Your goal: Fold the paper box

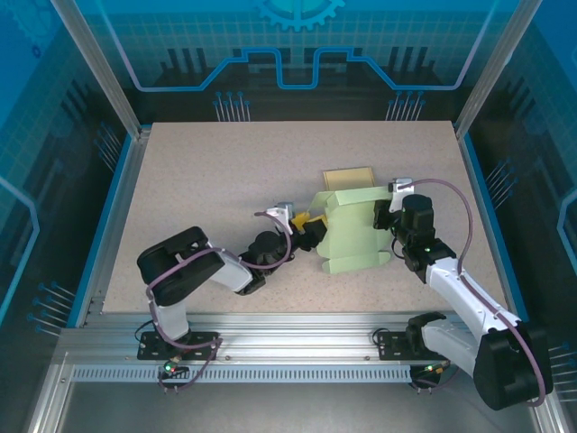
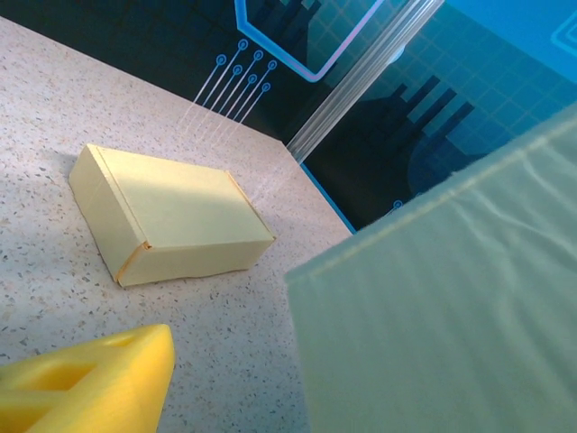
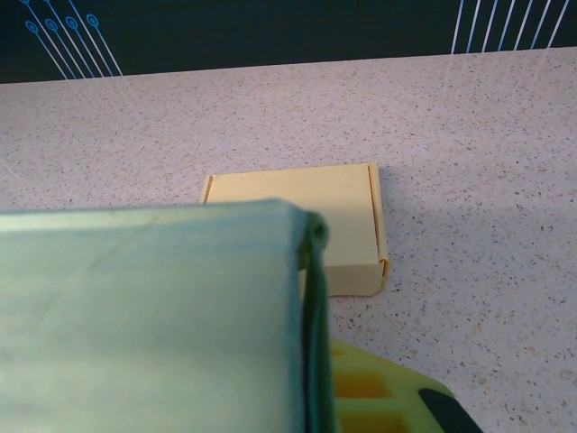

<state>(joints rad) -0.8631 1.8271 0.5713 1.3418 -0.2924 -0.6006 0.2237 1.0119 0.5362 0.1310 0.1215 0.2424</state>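
On the left, the left gripper (image 1: 305,227) is held well above the table (image 1: 207,171), just at the left edge of the paper box (image 1: 354,230). In its wrist view one yellow finger (image 2: 99,383) stands clear of the pale green panel, with bare table between them, so I judge that its jaws are apart and hold nothing. The paper box is in the middle-right part of the table, between the two grippers. It is a pale green sheet, only partly raised, with flaps that stick out at its corners. Just behind it, and apart from it, a small yellow box (image 1: 349,178) sits closed, and no arm touches it. On the right, the right gripper (image 1: 389,216) is at the right wall of the paper box. In its wrist view the folded edge of the green sheet runs down toward the jaws, which are together and seem to pinch this thin wall. I think the paper box is very light and thin: it bends easily, takes a crease, and can slide on the table if only one side pushes. It is better to take it at a folded edge or near a crease line, not in the middle of a panel, where it may buckle. A hard squeeze may crush it.
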